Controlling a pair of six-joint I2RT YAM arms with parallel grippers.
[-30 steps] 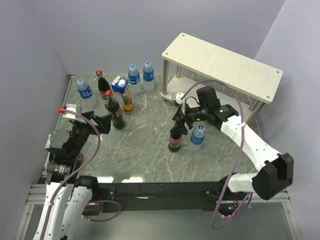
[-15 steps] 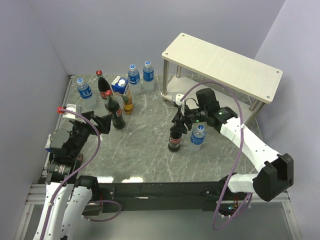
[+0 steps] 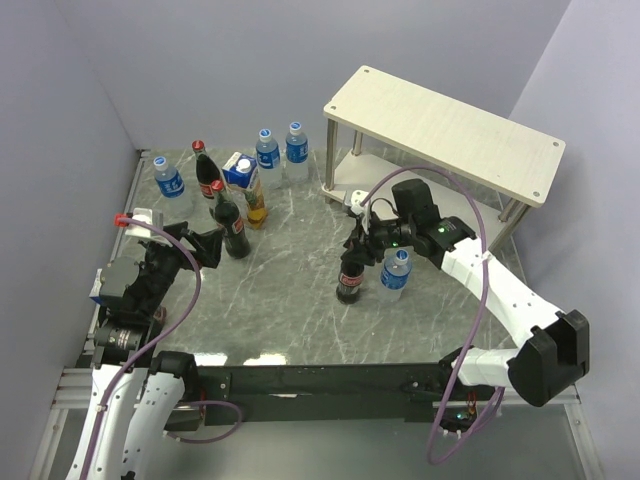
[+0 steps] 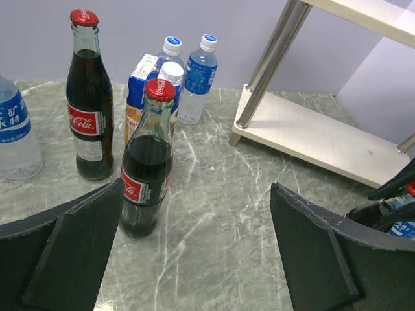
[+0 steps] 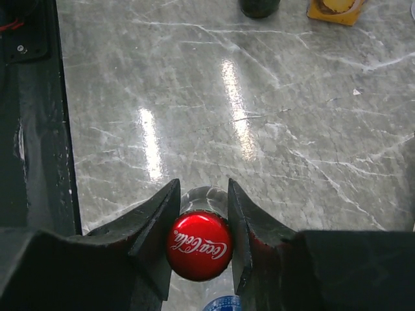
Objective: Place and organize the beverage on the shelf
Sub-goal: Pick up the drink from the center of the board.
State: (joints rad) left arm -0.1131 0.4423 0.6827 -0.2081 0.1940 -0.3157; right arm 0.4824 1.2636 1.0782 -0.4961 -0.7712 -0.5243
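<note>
Settling only: the right claw (image 3: 358, 248) has pinched narrow around the capped neck of the cola bottle (image 3: 350, 283) below it, unlifted, the shelf (image 3: 440, 130) just behind awaiting it.

The two-tier pale wooden shelf on metal legs (image 3: 440, 130) is set at the far right of the grey marbled table (image 3: 290, 310). Before it, mid-table, a dark red-capped glass cola bottle (image 3: 351, 282) is stood, with a small clear plastic water bottle (image 3: 395, 276) just to its right. A cluster is gathered far left. It comprises a rear cola bottle (image 3: 206, 178), a front cola bottle (image 3: 233, 230), a blue-topped juice carton (image 3: 240, 170) to their right, and a lone water bottle (image 3: 168, 181) leftmost — a pair of water bottles (image 3: 267, 156) is placed nearest the shelf.
</note>
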